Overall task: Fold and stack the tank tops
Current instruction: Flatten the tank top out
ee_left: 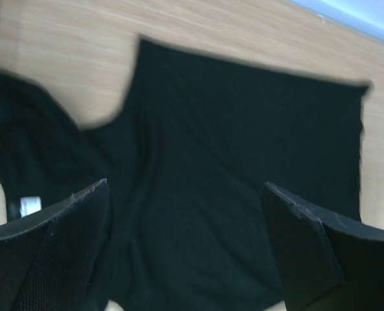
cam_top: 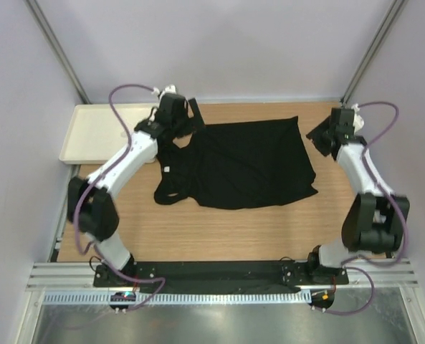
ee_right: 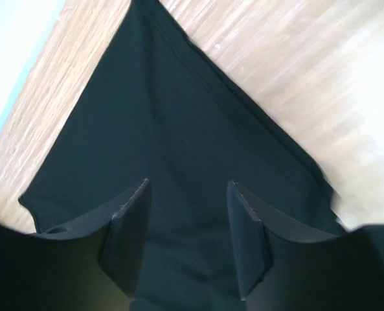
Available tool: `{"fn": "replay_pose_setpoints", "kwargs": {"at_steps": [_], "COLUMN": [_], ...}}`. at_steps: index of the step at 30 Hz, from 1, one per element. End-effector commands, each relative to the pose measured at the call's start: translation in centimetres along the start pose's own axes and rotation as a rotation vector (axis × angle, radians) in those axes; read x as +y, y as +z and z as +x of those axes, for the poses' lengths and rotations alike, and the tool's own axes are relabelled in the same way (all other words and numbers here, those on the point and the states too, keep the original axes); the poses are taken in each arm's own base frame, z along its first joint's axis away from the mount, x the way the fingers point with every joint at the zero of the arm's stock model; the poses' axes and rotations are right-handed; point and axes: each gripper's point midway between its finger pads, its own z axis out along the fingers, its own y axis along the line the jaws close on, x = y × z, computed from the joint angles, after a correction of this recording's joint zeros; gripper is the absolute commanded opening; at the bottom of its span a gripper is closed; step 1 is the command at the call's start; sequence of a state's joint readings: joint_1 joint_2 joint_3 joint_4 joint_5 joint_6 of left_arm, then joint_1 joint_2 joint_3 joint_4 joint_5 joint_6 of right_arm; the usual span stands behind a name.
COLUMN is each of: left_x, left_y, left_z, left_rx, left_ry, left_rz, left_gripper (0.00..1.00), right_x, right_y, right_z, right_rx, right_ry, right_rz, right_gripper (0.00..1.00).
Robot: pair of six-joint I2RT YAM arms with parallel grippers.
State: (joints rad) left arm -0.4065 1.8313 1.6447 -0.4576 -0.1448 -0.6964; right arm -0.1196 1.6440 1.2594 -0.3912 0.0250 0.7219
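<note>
The black tank top (cam_top: 248, 165) lies spread flat on the wooden table, its straps and neck at the left and its hem at the right. My left gripper (cam_top: 183, 129) hovers over its back left corner by the straps. In the left wrist view this gripper (ee_left: 185, 188) is wide open and empty above the cloth (ee_left: 230, 142), and a white label (ee_left: 30, 205) shows at the left. My right gripper (cam_top: 318, 137) is over the top's back right edge. In the right wrist view it (ee_right: 188, 188) is open above the fabric (ee_right: 172, 110) and holds nothing.
A white tray (cam_top: 90, 136) stands at the back left of the table, just left of my left arm. Bare wood (cam_top: 219, 229) runs between the garment and the arm bases. Grey walls and metal posts enclose the back and sides.
</note>
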Motion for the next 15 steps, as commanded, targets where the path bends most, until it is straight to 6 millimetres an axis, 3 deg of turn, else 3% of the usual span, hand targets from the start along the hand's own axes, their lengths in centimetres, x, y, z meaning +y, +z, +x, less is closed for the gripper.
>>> {"fn": "replay_pose_setpoints", "kwargs": {"at_steps": [1, 2, 5, 6, 12, 15], "left_x": [1.4, 2.7, 3.6, 4.5, 5.6, 6.3], "left_y": [-4.6, -6.0, -8.5, -8.7, -12.6, -13.2], "left_z": [2.3, 3.8, 5.4, 7.9, 12.7, 14.6], "left_rx": [-0.073, -0.062, -0.052, 0.002, 0.03, 0.055], "left_ry": [0.054, 0.028, -0.06, -0.07, -0.062, -0.052], "left_rz": [-0.066, -0.061, -0.016, -0.007, 0.056, 0.067], "left_gripper": [1.0, 1.0, 1.0, 0.98, 0.93, 0.93], "right_x": [-5.1, -6.1, -11.0, -12.0, -15.0, -15.4], "right_y": [-4.2, -5.8, -7.2, -7.4, -6.9, -5.8], "right_z": [1.4, 1.6, 4.1, 5.4, 9.4, 10.4], "right_rx": [-0.079, -0.096, -0.086, -0.068, -0.003, 0.025], "right_ry": [-0.016, -0.012, 0.01, 0.018, 0.027, 0.033], "right_rz": [0.145, 0.165, 0.335, 0.344, 0.365, 0.371], "right_gripper": [0.53, 0.51, 0.41, 0.39, 0.31, 0.33]}}
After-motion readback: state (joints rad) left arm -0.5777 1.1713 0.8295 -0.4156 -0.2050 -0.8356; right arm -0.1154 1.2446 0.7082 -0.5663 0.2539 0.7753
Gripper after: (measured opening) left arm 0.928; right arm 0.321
